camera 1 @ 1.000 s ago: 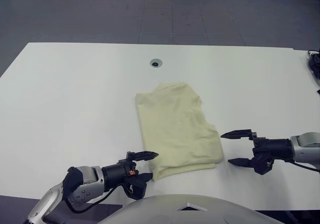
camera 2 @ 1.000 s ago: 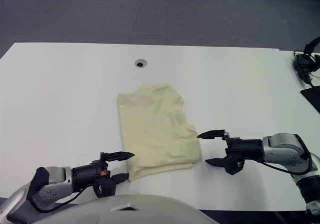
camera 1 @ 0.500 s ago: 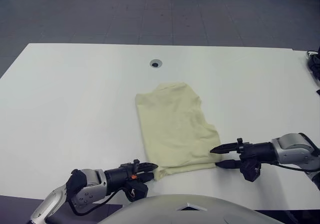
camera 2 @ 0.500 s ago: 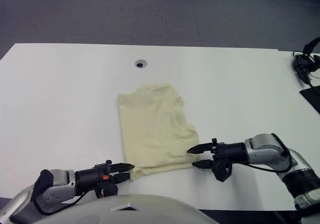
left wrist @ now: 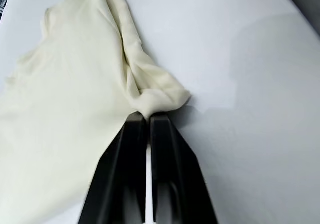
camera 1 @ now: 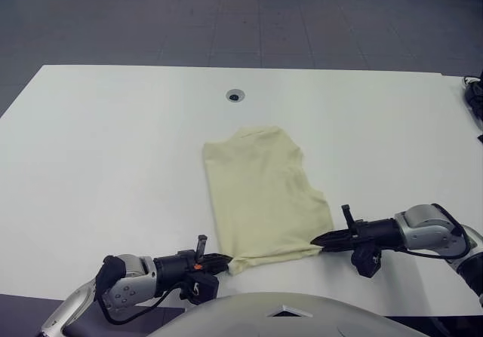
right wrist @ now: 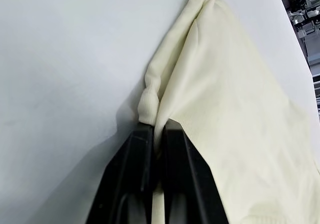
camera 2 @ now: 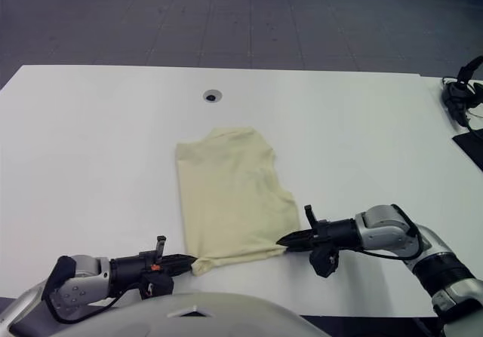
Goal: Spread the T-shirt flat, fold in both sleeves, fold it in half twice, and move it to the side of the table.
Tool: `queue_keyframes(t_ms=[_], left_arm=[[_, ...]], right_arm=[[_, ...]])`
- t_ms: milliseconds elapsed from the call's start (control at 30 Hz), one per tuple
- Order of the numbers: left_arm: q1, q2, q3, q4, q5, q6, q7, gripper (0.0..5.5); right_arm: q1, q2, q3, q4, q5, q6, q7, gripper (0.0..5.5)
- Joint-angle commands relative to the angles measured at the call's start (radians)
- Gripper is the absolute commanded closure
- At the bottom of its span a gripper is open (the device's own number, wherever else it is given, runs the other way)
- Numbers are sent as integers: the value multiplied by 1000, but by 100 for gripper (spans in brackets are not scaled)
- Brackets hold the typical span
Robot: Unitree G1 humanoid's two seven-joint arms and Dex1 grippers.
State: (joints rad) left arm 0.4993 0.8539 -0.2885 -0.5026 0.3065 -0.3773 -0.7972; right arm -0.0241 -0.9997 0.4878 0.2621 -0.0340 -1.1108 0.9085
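Yellow T-shirt (camera 1: 260,190), folded narrow, mid counter (camera 1: 113,141).
Your left fingers (left wrist: 120,164) and right fingers (right wrist: 127,179), wide open 1 second ago, now clamp its 2 near corners; you look ready to drag it nearer to you.

No legible text, no labels, numbers or signs, pale yellow T-shirt (camera 1: 264,194) plain, white surface (camera 1: 113,163) unmarked (dark equipment (camera 2: 456,96) at the far right edge too small to read).
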Motion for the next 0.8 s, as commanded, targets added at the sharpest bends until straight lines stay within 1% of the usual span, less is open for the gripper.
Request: queue_keyframes(t_ms=[33, 133, 200, 333, 433, 500, 600, 700, 800], left_arm=[[68, 77, 54, -73, -219, 108, -90, 550], [172, 168, 133, -116, -394, 142, -175, 550], [238, 203, 200, -132, -512, 145, -223, 550], [347, 220, 355, -173, -675, 140, -290, 550], [435, 215, 458, -242, -752, 143, -352, 550], [478, 211, 506, -278, -787, 159, -389, 550], [474, 216, 565, -289, -827, 195, -426, 550], [398, 225, 581, -268, -849, 234, -441, 550], [283, 243, 540, -217, -797, 258, -453, 550]], right_arm=[[97, -101, 48, -184, 264, 286, 125, 544], [170, -207, 30, -368, 523, 568, 240, 545], [212, -275, 2, -466, 664, 710, 303, 545], [287, -378, -81, -605, 854, 888, 407, 545], [366, -419, -198, -695, 995, 964, 456, 545], [411, -417, -278, -738, 1057, 1006, 475, 545], [445, -391, -356, -772, 1066, 1063, 490, 545], [417, -334, -376, -770, 1003, 1106, 480, 545], [340, -247, -363, -725, 909, 1128, 453, 545]])
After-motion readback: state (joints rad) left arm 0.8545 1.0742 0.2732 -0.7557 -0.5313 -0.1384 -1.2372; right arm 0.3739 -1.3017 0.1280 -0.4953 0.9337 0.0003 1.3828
